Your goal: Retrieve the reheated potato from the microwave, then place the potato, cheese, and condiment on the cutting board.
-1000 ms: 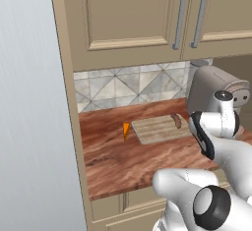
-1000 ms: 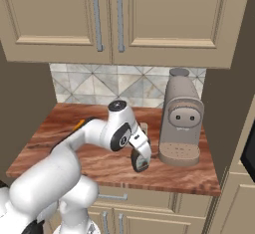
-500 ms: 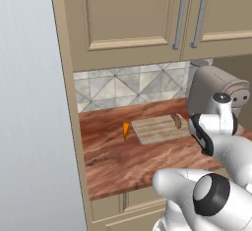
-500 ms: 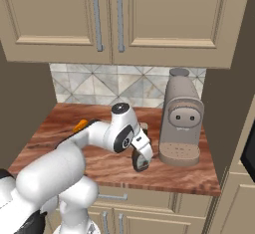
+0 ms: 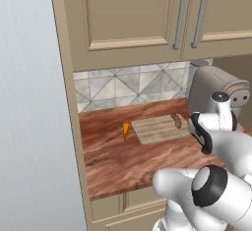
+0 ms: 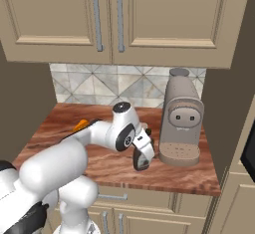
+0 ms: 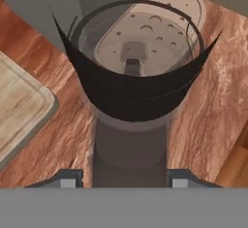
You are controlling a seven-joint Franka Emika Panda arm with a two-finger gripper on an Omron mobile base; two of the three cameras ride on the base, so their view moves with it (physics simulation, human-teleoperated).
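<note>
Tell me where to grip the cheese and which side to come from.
Take the cheese across its two flat faces, coming straight down from above. It seems to stand as a thin upright wedge on the counter, so those faces likely give the fingers parallel surfaces. The board lies close on one side, so probably set the fingers along that edge rather than across it.

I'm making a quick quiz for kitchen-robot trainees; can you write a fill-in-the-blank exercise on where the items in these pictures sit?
1. The potato lies on the ____.
2. The cheese sits on the countertop, just off the board's ____ end in the left base view.
3. The hand hangs low over the countertop beside the beige ____.
4. The cabinet doors above the counter are ____.

Missing words: cutting board; left; coffee machine; closed
</note>
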